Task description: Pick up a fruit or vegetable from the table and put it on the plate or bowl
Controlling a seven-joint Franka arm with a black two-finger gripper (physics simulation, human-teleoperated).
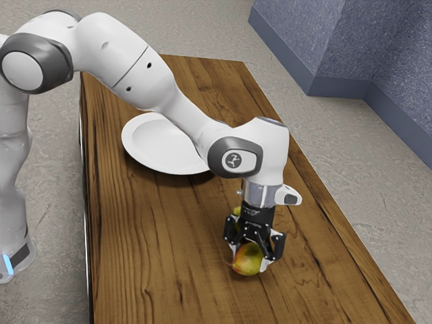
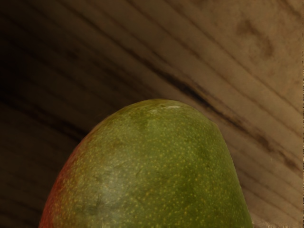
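A white plate (image 1: pixel 156 145) sits on the wooden table (image 1: pixel 142 256), its far side hidden under the arm. In front of the plate, toward the exterior view's right and closer to the camera, the gripper (image 1: pixel 254 248) is down over a green-red mango (image 1: pixel 246 262). The mango is well apart from the plate. I cannot tell whether the pincer actually clamps it.

green-red mango (image 1: pixel 247 260), white plate (image 1: pixel 152 145) well apart

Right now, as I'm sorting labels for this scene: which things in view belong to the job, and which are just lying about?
Job: mango, white plate, gripper.
Just there: wooden table, grey-blue block beyond it.
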